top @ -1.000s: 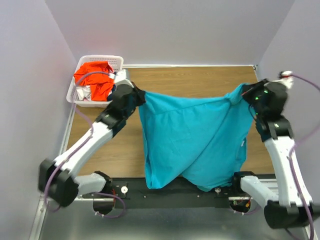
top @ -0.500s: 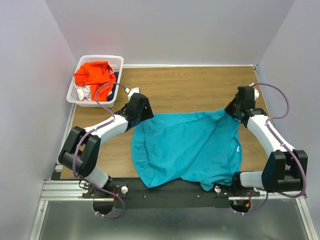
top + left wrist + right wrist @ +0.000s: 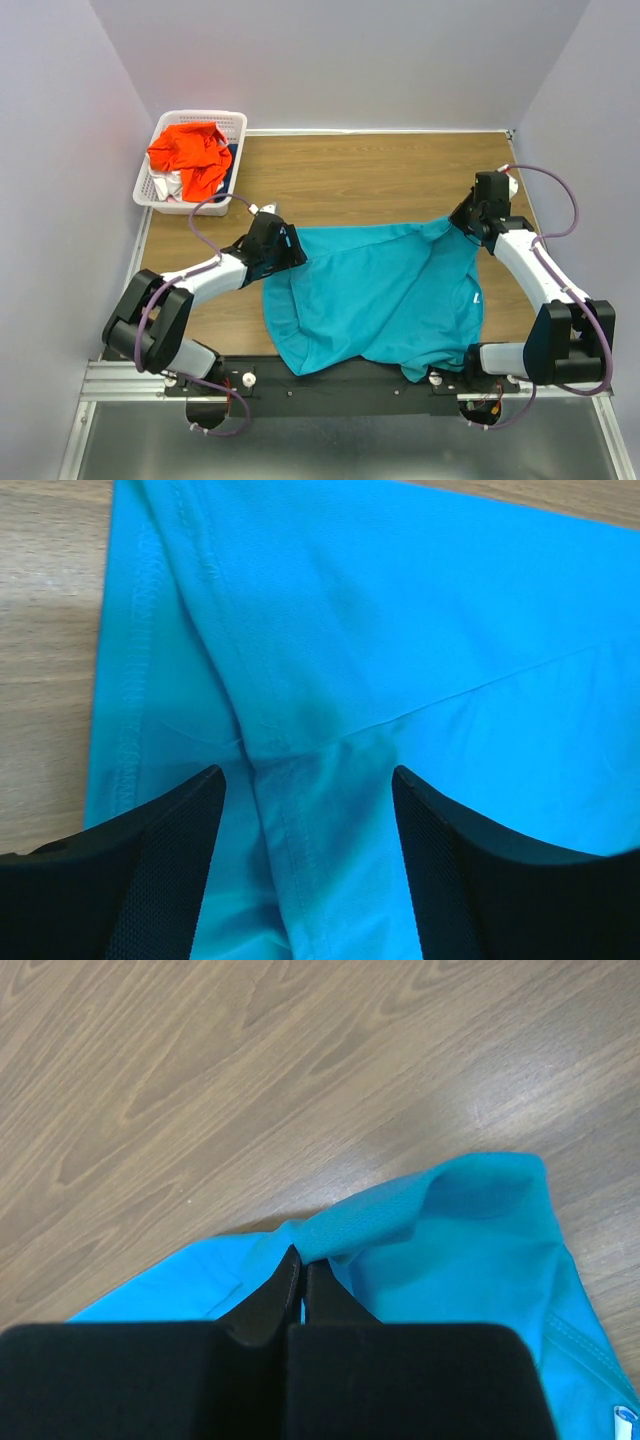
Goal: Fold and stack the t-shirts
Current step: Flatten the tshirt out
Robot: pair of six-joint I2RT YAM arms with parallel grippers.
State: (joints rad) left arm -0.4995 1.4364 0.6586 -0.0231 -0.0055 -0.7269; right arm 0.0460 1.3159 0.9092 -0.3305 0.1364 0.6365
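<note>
Progress: early, by my judgement; nothing is folded or stacked yet, and every shirt remains to do.
Teal shirt point(image 3: 380, 290): spread but rumpled across the bench point(image 3: 380, 175), its lower part draped over the near edge.
Left gripper point(image 3: 305, 780): released, fingers apart, set over the teal shirt's far-left corner with a seam running between them.
Right gripper point(image 3: 303, 1260): clenched on a pinch of the teal shirt's far-right corner.
Basket point(image 3: 232, 120): at the far left corner, holding the orange-red shirt point(image 3: 190, 150) and some white cloth.
</note>
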